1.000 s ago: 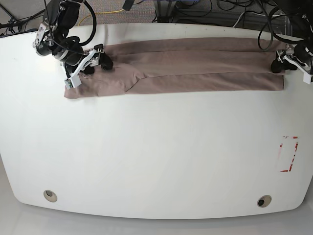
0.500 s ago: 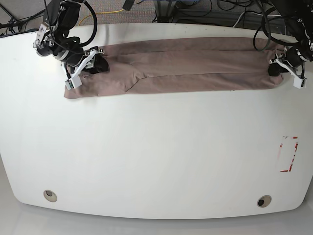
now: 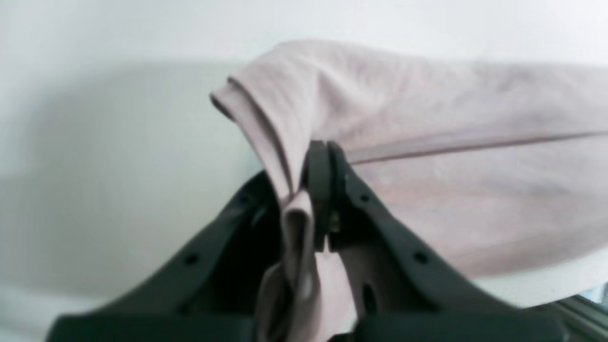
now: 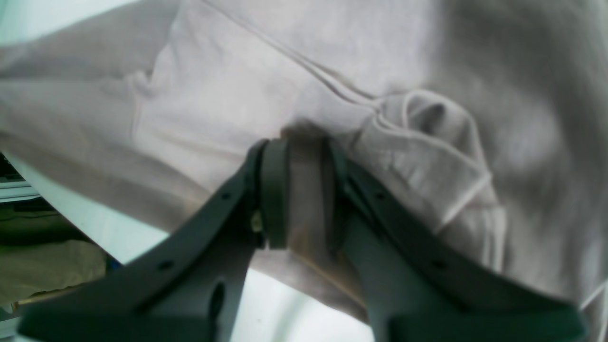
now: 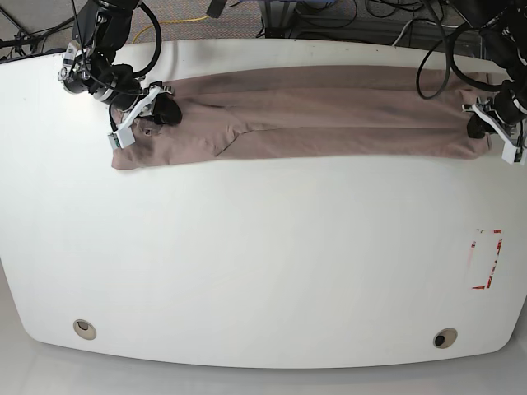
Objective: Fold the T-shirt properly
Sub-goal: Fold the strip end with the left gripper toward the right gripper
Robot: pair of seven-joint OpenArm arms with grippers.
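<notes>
The T-shirt (image 5: 329, 111) lies folded into a long mauve-brown strip across the far part of the white table (image 5: 263, 263). On the left of the base view, my right gripper (image 5: 165, 113) is shut on a bunched fold of the T-shirt (image 4: 427, 142) near that end. The right wrist view shows cloth pinched between the dark fingers (image 4: 273, 190) of the right gripper (image 4: 304, 156). On the right of the base view, my left gripper (image 5: 480, 125) is shut on the strip's end. The left gripper (image 3: 319, 154) holds a raised edge of the T-shirt (image 3: 451, 142) well above the table.
A red-marked rectangle (image 5: 484, 259) is taped on the table near its right edge. Two round holes (image 5: 84, 328) (image 5: 445, 338) sit near the front edge. Cables (image 5: 395, 25) and equipment lie behind the table's far edge.
Both grippers have closed on the shirt's ends. The arm on the right first reached inward over the strip's end, then drew back outward with the cloth, pulling it straighter.
</notes>
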